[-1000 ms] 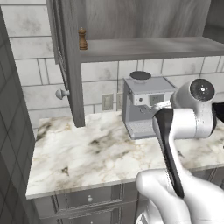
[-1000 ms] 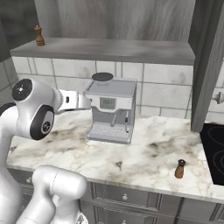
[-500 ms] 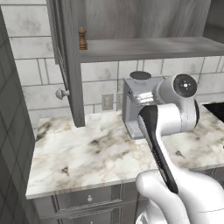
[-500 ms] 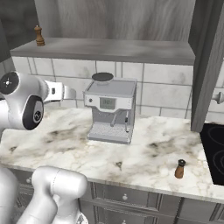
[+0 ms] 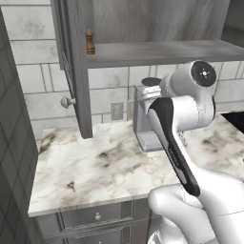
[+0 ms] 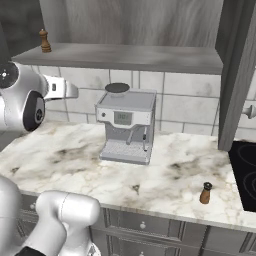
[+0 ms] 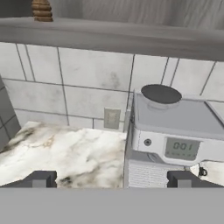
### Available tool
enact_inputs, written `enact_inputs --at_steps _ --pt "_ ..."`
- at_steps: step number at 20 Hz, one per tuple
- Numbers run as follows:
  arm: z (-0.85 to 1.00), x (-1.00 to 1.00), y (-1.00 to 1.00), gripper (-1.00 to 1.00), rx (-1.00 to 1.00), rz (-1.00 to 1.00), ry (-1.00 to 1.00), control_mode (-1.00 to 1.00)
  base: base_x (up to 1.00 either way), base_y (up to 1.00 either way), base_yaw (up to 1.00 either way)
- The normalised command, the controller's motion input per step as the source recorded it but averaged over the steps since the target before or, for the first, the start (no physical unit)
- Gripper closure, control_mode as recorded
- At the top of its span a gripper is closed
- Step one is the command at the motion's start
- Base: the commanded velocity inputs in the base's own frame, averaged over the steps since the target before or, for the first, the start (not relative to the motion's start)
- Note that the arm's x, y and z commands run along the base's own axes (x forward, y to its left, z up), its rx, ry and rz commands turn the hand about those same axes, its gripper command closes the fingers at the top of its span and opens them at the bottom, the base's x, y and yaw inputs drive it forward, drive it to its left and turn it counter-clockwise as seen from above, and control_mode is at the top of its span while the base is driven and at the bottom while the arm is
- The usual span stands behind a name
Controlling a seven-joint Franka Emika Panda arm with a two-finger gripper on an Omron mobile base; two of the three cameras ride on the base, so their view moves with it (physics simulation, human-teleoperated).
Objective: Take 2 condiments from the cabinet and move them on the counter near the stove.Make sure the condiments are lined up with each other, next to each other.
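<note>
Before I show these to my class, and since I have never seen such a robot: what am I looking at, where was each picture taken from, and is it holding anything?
It is a white robot arm in a computer-rendered kitchen. Two cameras ride on its base, behind it to the left and right; the third sits on its hand and looks along its tool, whose two dark fingertips stand wide apart with nothing between them. On the marble counter stand a silver espresso machine and, near the black stove, an orange-brown shaker with a black cap. A darker shaker is on the shelf of the cabinet, up at the left.
</note>
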Motion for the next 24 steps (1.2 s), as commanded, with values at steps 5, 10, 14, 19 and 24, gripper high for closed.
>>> enact_inputs --at_steps 5,10,14,19,24 --pt "0.48 0.04 0.21 -1.00 0.00 0.06 -0.04 -1.00 0.00 0.00 0.00" --pt "0.15 0.17 0.09 -1.00 0.02 0.15 -0.04 -1.00 0.00 0.00 0.00" --pt "0.00 0.16 0.01 -1.00 0.07 0.25 0.07 -1.00 0.00 0.00 0.00" --pt "0.05 0.03 0.03 -1.00 0.08 0.16 0.01 -1.00 0.00 0.00 0.00" --pt "0.21 0.32 0.20 -1.00 0.07 0.09 0.00 -1.00 0.00 0.00 0.00"
